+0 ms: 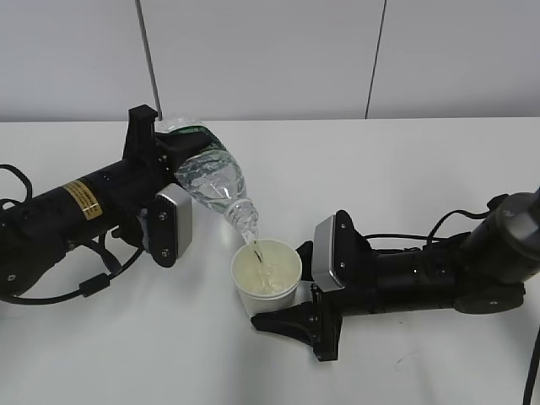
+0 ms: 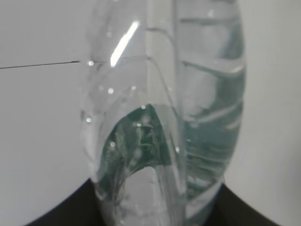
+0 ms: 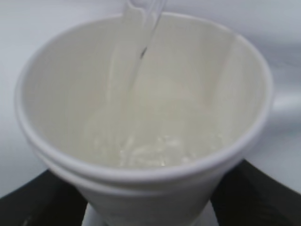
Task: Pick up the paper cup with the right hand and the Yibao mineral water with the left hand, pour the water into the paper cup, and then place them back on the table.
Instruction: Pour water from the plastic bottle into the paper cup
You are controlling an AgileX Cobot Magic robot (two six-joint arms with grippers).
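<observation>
Your left claw (image 1: 173, 160) is gripping the clear ribbed green-labelled water bottle (image 1: 211, 175) tipped mouth-down so the stream is landing inside the small white paper cup (image 1: 267, 277), which your right claw (image 1: 287, 291) is clamping upright above the white counter (image 1: 405, 169).

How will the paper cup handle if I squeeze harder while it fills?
The paper cup looks thin-walled, so it would likely buckle under a harder squeeze. Water from the Yibao mineral water is collecting inside, making it probably heavier and prone to slopping. The right hand already grips it.
</observation>
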